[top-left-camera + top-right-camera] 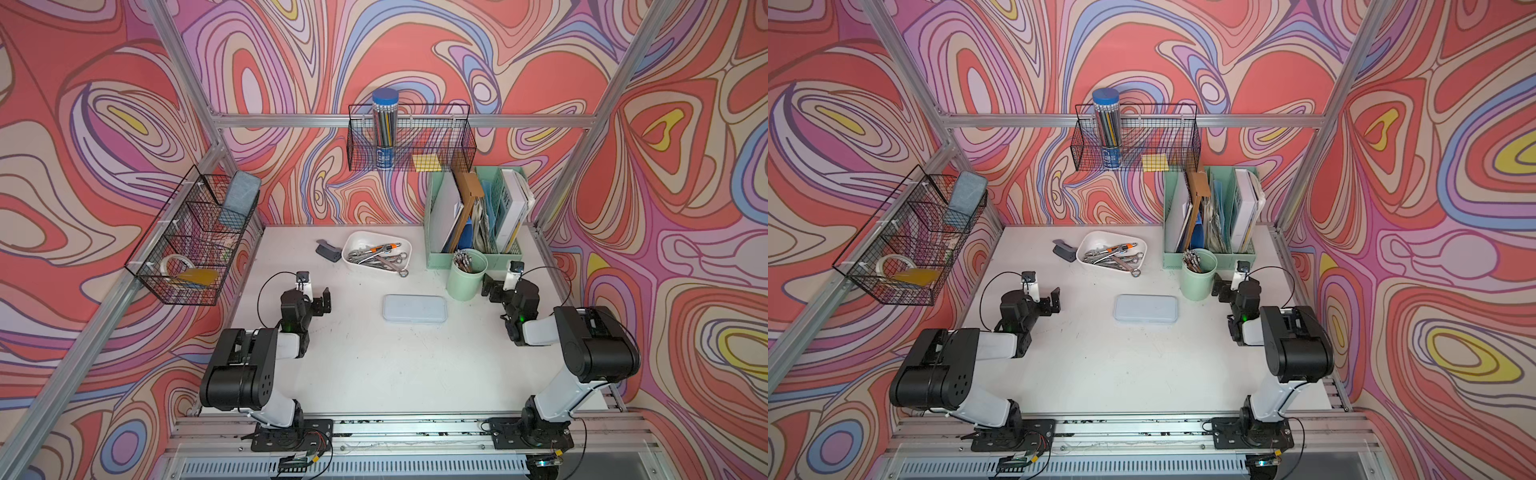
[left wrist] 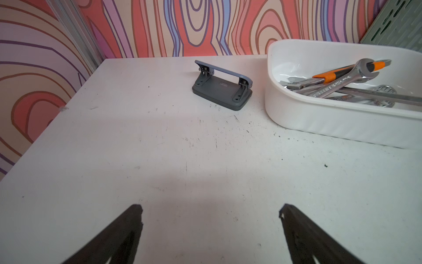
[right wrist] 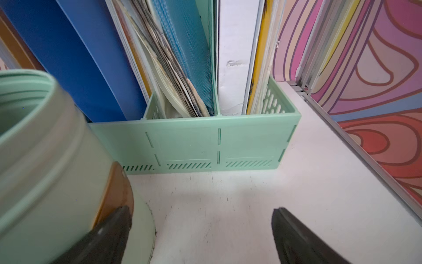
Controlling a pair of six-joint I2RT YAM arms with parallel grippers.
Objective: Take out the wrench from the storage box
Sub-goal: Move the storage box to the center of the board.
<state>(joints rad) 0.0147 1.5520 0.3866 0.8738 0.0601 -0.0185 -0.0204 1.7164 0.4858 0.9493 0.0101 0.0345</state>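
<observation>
While hovering above the table, holds left gripper and right gripper spread wide, empty, ready to reach; finds wrenches heaped in storage box, closer to the left gripper.

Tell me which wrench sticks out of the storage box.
The wrench whose ring end lies past the storage box at its near rim; the others lie wholly inside.

Storage box — wrenches heaped inside; one seemingly overhanging.
</observation>
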